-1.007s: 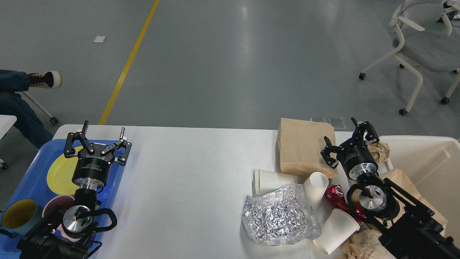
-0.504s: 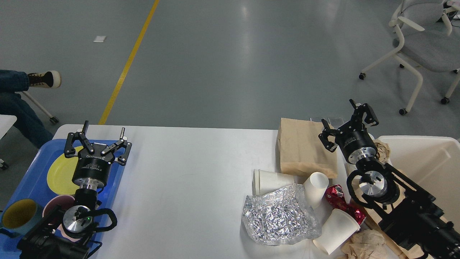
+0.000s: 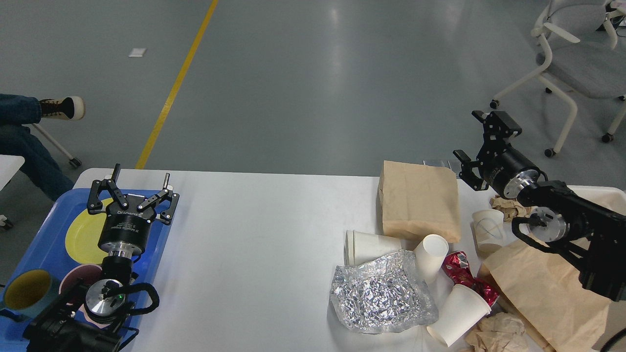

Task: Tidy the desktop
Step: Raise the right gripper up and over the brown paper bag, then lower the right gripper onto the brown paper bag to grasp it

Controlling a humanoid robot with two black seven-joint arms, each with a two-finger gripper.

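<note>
right end effector (image 3: 481, 139) risen, spread, empty | desktop (image 3: 254, 234) below | left end effector (image 3: 131, 188) spread, empty

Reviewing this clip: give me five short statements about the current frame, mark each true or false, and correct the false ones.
1. The left gripper hangs open above the blue tray. True.
2. The right gripper is clamped on a paper cup. False: it is open, holds nothing, and is raised past the desktop's far edge.
3. A sheet of crumpled foil lies on the desktop. True.
4. The yellow plate sits on the bare desktop. False: it sits in the blue tray.
5. The flat brown paper bag lies beyond the toppled white cups. True.
</note>
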